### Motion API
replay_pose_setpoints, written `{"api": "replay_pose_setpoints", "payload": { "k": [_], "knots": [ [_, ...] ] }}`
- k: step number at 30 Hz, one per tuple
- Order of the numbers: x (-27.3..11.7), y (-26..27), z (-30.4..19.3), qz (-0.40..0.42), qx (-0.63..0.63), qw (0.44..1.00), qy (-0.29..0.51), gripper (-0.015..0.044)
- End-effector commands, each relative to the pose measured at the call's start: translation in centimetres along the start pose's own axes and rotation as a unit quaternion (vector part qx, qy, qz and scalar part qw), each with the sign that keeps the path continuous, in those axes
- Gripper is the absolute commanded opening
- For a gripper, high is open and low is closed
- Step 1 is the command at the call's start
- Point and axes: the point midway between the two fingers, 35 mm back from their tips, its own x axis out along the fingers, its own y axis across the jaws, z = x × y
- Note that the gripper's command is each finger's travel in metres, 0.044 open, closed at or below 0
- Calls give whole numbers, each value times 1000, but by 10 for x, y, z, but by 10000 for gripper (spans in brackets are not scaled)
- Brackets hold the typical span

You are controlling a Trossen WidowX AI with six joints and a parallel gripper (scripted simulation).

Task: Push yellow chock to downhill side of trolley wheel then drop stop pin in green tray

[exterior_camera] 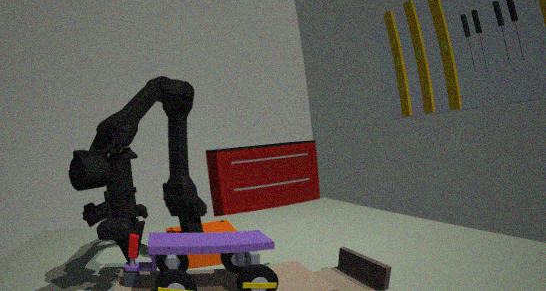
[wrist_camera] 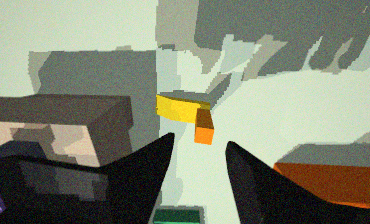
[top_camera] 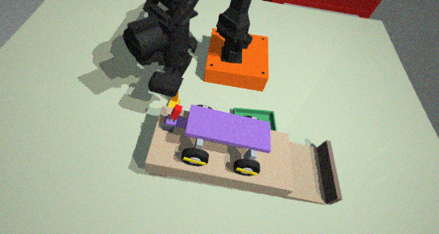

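The purple trolley (top_camera: 227, 128) (exterior_camera: 210, 241) stands on the wooden ramp (top_camera: 161, 160). The red-headed stop pin (top_camera: 176, 112) (exterior_camera: 133, 245) is upright at the trolley's uphill end. The yellow chock (top_camera: 173, 103) (wrist_camera: 178, 109) is on the table behind the ramp's uphill end, off the ramp; its orange handle (top_camera: 175, 97) (wrist_camera: 204, 136) points up. Its black base cannot be made out. My gripper (wrist_camera: 200, 142) is partly open, pointing down over the chock, with the handle seen between and beyond the fingertips; nothing is gripped. The green tray (top_camera: 257, 114) (wrist_camera: 178, 216) is behind the ramp, partly hidden by the trolley.
The orange base block (top_camera: 253, 59) (wrist_camera: 336, 182) carries the arm, behind the ramp and tray. A dark end stop (top_camera: 329, 173) (exterior_camera: 364, 269) stands at the ramp's low end. A red cabinet (top_camera: 330, 0) (exterior_camera: 265, 178) is in the background.
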Motion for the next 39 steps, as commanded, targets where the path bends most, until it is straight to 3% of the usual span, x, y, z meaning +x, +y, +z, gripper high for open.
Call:
{"api": "replay_pose_setpoints", "payload": {
  "k": [1,38,39],
  "knots": [
    [8,-2,0,-7,1,1000,1,190],
    [51,-4,-1,-7,1,1000,1,190],
    [47,-2,-1,-2,1,1000,1,164]
  ]
}}
